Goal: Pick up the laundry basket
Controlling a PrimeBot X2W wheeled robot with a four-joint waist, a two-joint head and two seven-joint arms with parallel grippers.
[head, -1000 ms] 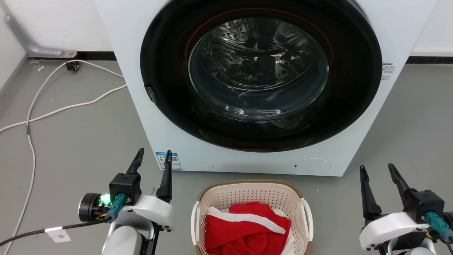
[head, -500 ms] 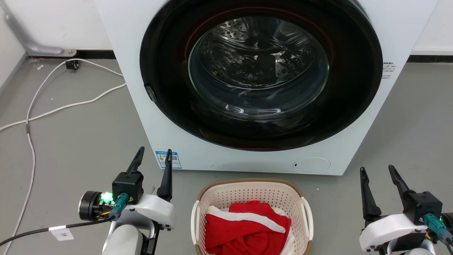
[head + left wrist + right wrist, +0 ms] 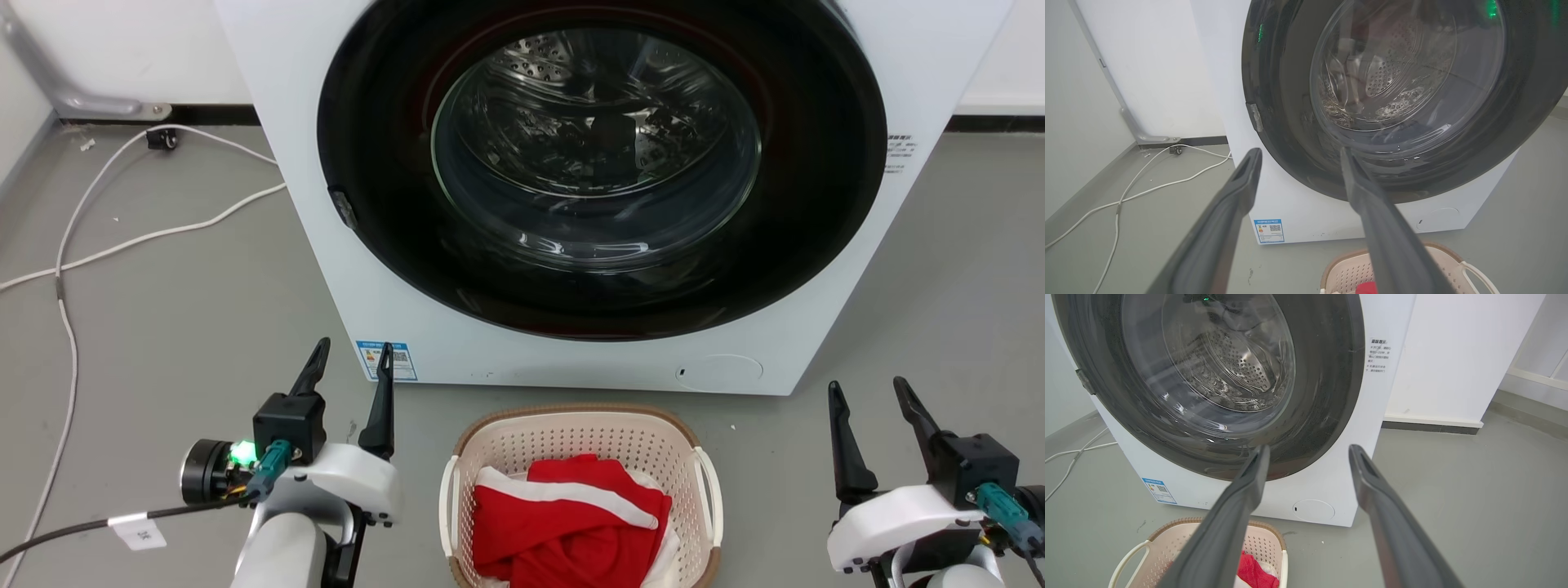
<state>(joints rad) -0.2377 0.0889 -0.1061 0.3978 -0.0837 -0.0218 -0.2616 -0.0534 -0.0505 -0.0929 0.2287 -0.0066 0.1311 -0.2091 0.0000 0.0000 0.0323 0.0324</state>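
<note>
The laundry basket [image 3: 571,437] stands on the grey floor just in front of the washing machine, cream and perforated with a brown rim and white side handles. Red and white clothes [image 3: 571,523] lie inside it. Its corner also appears low in the left wrist view [image 3: 1349,271] and in the right wrist view [image 3: 1167,547]. My left gripper [image 3: 353,357] hovers open to the basket's left, with nothing between its fingers. My right gripper [image 3: 867,394] is open and holds nothing, well off the basket's right side. Neither gripper touches the basket.
The white washing machine [image 3: 351,269] with its large dark round door [image 3: 600,163] rises directly behind the basket. White cables [image 3: 122,245] trail across the floor at the left, near the wall. Bare grey floor lies on both sides of the basket.
The whole head view has shifted slightly, so the machine and basket sit a little higher in it. Both grippers stay open beside the basket, about where they were.
</note>
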